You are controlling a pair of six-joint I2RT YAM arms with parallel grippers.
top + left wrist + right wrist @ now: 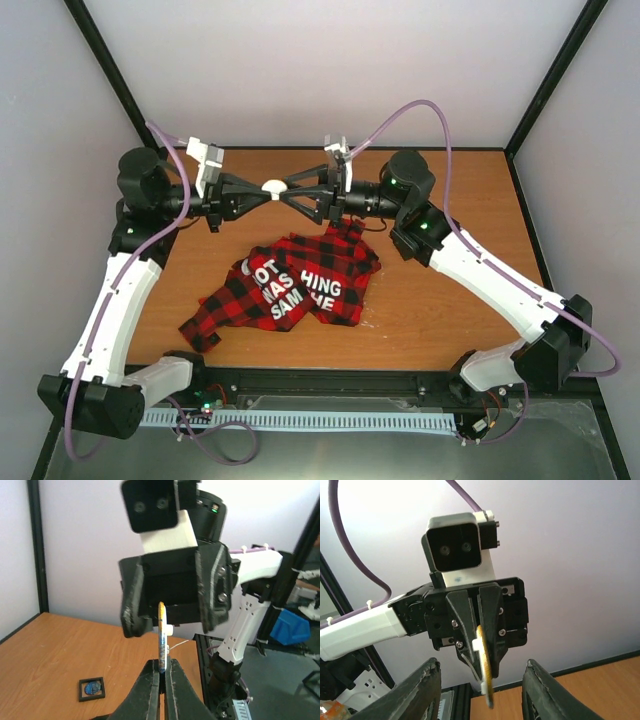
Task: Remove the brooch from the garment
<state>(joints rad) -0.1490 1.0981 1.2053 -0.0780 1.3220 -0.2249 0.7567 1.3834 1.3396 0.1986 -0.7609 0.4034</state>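
Observation:
The brooch [272,187], a flat round disc with a white clasp, is held in the air above the back of the table, apart from the garment. My left gripper [262,190] is shut on it; in the left wrist view the brooch [161,630] stands edge-on, pinched by its lower rim between the fingers [150,690]. My right gripper [285,192] faces the left one and is open, its fingers [427,690] spread either side of the brooch [487,685] without touching it. The garment [300,280], a red-and-black checked shirt with white letters, lies crumpled on the table below.
A small black-framed square [92,689] with a blue picture lies on the wooden table [450,290]. White walls and black frame posts enclose the table. Both arms reach in from the near corners.

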